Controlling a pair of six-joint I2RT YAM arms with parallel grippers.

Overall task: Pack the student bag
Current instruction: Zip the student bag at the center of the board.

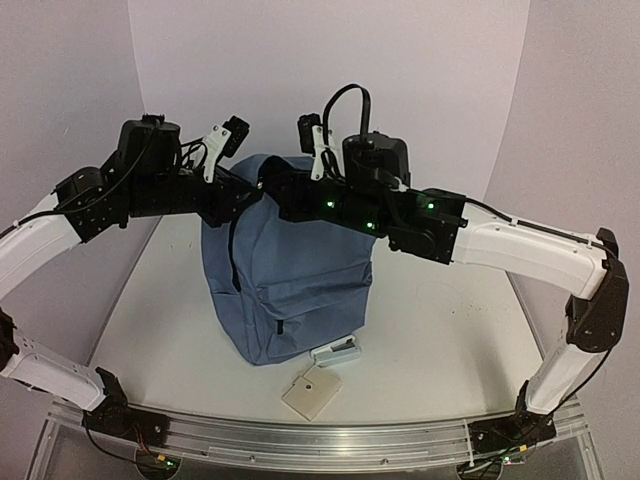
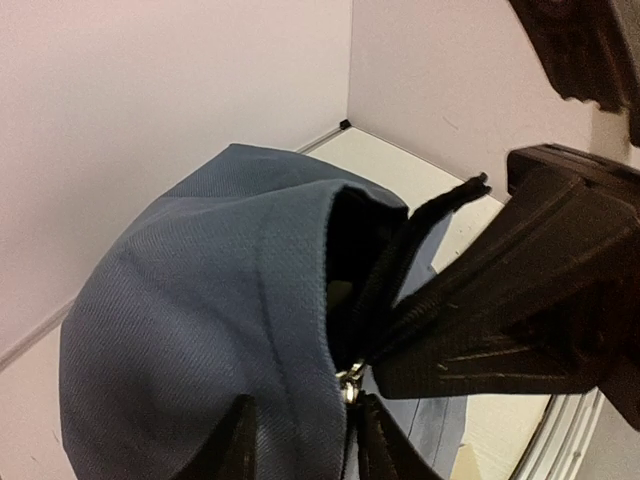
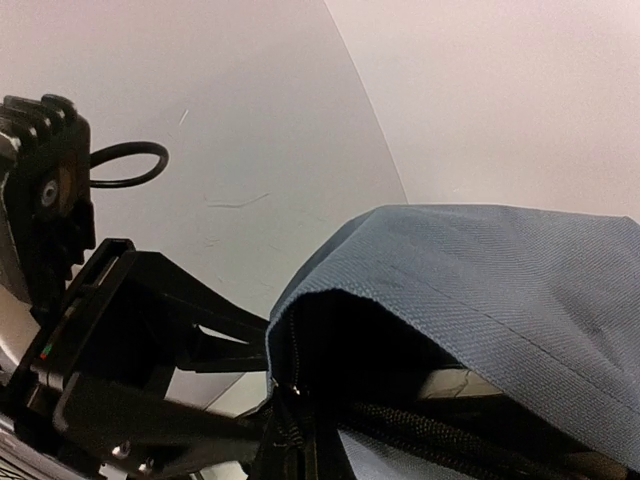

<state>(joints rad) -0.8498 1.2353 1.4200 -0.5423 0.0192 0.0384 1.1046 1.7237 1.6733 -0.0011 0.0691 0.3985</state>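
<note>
Student bag (image 1: 290,270), a large slate-blue fabric backpack with black zips, has both tools at its open mouth. The right gripper (image 2: 385,362) has its jaws together and appears to pinch the zip's pull tab at the metal slider. The left gripper (image 2: 305,442) straddles the blue rim at the bottom of the left wrist view, fabric between its fingers (image 2: 240,445); I cannot tell whether they clamp it. The bag stands upright at the centre of the overhead view, on the white table (image 1: 450,330).

At the lower centre of that view, just in front of the bag, lie a small white oblong case (image 1: 337,351) and a flat beige square pad (image 1: 311,393), both outside it.

Likely trouble:
- The thin pull tab could slip from the pinch, letting the mouth sag shut.
- An uneven pull could topple the upright bag onto the two items.
- The arms crowd each other and could knock together.

No brand, label or writing is readable.
</note>
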